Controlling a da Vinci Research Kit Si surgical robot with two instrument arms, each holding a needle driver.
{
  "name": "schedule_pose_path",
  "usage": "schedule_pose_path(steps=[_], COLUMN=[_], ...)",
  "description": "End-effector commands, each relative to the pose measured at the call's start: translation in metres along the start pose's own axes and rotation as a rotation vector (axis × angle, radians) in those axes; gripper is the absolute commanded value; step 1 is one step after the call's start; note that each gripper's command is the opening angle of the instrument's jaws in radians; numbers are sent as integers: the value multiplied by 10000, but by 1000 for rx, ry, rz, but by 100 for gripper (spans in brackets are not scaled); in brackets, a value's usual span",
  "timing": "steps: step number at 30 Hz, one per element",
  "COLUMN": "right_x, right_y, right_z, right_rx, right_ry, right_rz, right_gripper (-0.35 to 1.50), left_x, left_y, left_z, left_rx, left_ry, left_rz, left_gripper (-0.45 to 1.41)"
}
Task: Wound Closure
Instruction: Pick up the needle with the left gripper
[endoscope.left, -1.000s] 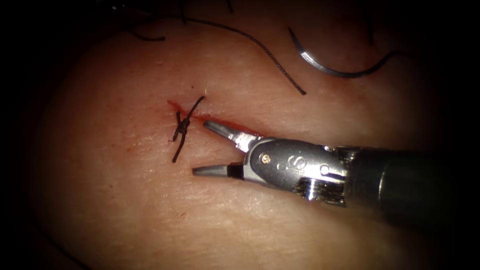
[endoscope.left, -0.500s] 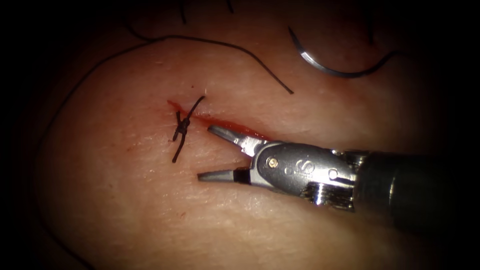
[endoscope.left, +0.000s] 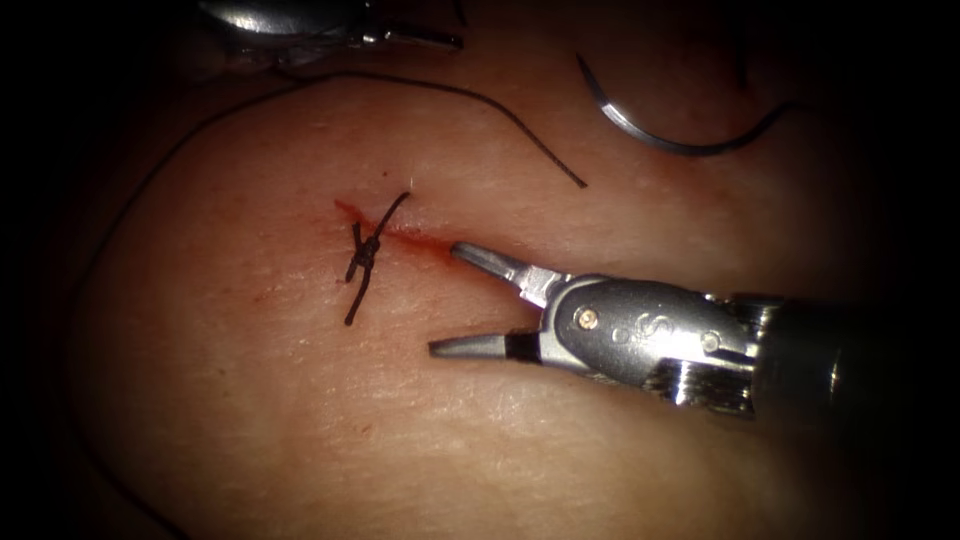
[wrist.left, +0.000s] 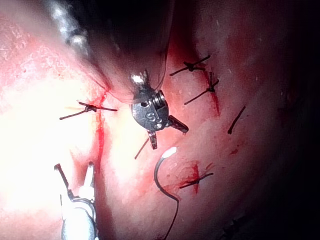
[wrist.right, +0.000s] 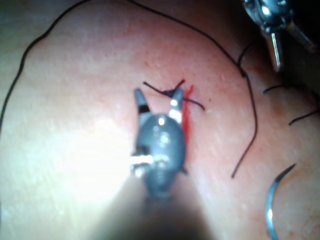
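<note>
Your right tool (endoscope.left: 470, 300) lies low over the tissue (endoscope.left: 250, 420), just to the right of the tied knot (endoscope.left: 365, 255), with its jaws spread wide and nothing between them. One jaw lies along the cut (endoscope.left: 420, 238) with its red fluid; the other lies on the near side of the cut. Your left tool (endoscope.left: 440, 41) is at the far edge of the tissue, beside the loose thread (endoscope.left: 480, 100). In its own wrist view its jaws stand apart and they hold nothing.

The needle (endoscope.left: 650, 135) lies free on the tissue, far from the cut on its right side, and it is not in the tissue. It lies flat, with the curve bowing toward you and both ends turned away. The line from end to end runs roughly left to right. The sharp end is, I think, the left one (endoscope.left: 580, 60), and the thread leaves from the right end.

I judge the needle to be light, stiff and slippery; it may roll or spring away if you pinch it at the tip. Better you take it on the body, nearer the thread end than the point. The thread is soft and limp and gives no support. The tissue is soft and yields under pressure.
</note>
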Motion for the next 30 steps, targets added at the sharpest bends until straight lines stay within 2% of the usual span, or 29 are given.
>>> schedule_pose_path(steps=[1,5,9,14,15,16,17,18,21,25,30], right_x=[-6,-17,-23,-22,-21,-20,-20,-21,-24,-28,-29], right_y=[4,10,16,26,31,36,38,39,40,43,48], right_z=[-5,-40,-53,-68,-75,-84,-89,-97,-113,-134,-156], right_rx=[-1,6,24,34,38,41,34,14,-31,-27,-39], right_ry=[-3,-3,-23,-29,-29,-30,-29,-35,-54,-70,-79], right_rz=[3,-9,-19,-14,-11,-7,6,31,37,50,66], right_gripper=[115,115,111,96,91,86,84,73,66,66,69], left_x=[-8,-11,-6,4,8,12,13,14,14,12,20], left_y=[11,50,75,102,110,113,113,113,110,99,77], left_z=[6,-8,-16,-22,-23,-21,-19,-16,-3,25,88], left_rx=[-18,-98,-129,-168,-186,-223,-230,-234,-210,-164,-108], left_ry=[5,9,20,10,0,-13,-19,-23,-43,-161,-313], left_rz=[-1,5,9,19,22,26,21,15,-11,-3,10], left_gripper=[76,71,71,69,49,14,7,7,39,52,79])
